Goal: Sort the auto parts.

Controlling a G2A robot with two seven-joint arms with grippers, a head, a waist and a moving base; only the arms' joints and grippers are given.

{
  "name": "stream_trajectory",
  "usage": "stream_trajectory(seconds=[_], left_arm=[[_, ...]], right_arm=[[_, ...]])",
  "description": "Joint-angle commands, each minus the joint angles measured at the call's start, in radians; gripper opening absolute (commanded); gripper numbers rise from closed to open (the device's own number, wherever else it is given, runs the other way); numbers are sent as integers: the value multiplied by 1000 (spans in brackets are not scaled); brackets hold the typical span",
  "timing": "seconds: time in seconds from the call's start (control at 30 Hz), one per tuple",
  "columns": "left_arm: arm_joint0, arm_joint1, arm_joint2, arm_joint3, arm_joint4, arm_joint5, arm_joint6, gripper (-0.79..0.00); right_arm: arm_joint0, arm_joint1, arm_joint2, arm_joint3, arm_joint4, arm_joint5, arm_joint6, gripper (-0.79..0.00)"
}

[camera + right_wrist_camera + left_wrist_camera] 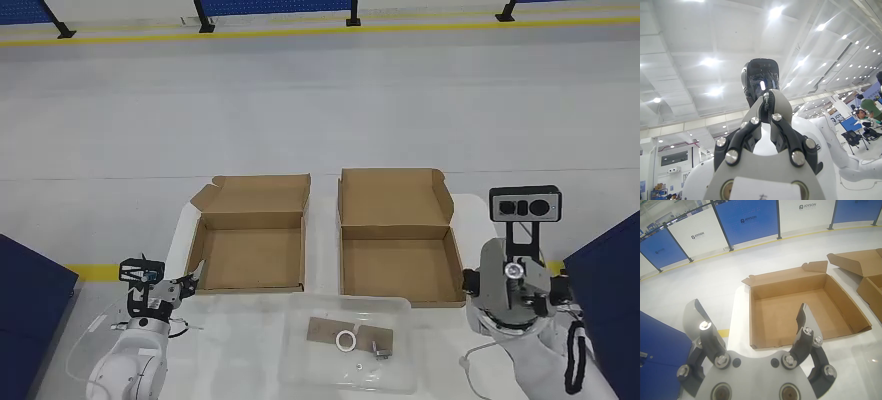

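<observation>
A clear plastic tray at the table's front holds a metal ring, a small metal bracket and brown card pieces. Behind it stand two bare open cardboard boxes, the left box and the right box. My left gripper hangs open with nothing in it, just off the left box's near left corner. To the right of the right box, my right gripper points upward, shut on a small threaded screw.
A black camera unit on a bracket rises from my right wrist. Blue panels stand beside the table at the left and the right. Both box lids lean back, away from me.
</observation>
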Motion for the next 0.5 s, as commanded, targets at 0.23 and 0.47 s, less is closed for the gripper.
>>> stream_trajectory(seconds=[0.23,0.47], left_arm=[[0,0,0,0,0,0,0,0],[0,0,0,0,0,0,0,0]], right_arm=[[0,-1,1,0,3,1,2,-785],[-32,13,175,31,-234,115,-35,-785]])
